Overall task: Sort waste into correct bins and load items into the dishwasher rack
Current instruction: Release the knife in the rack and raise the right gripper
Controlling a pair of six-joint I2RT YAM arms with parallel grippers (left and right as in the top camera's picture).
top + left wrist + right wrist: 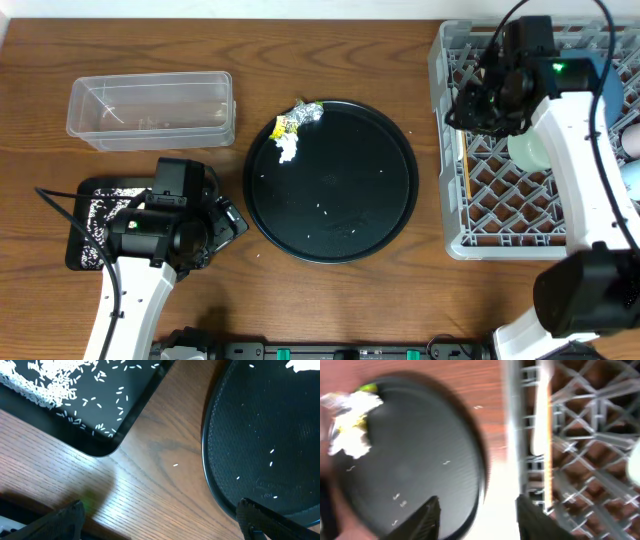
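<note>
The crumpled silver foil, yellow wrapper and white paper scraps (297, 128) are lying bunched at the upper left edge of the large round black tray (350, 150). White rice-like grains (50, 380) are sitting in the shallow black rectangular tray (140, 385). Just beside that tray, the left claw (160, 527) is hovering over the wooden desk (150, 460) with fingers wide apart. The right claw (477, 520), fingers parted and empty, is hovering over the left edge of the large square grey plastic rack (450, 215).

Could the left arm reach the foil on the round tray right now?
Probably yes: the left gripper is open beside the round tray, with nothing between it and the foil near the far rim.
</note>
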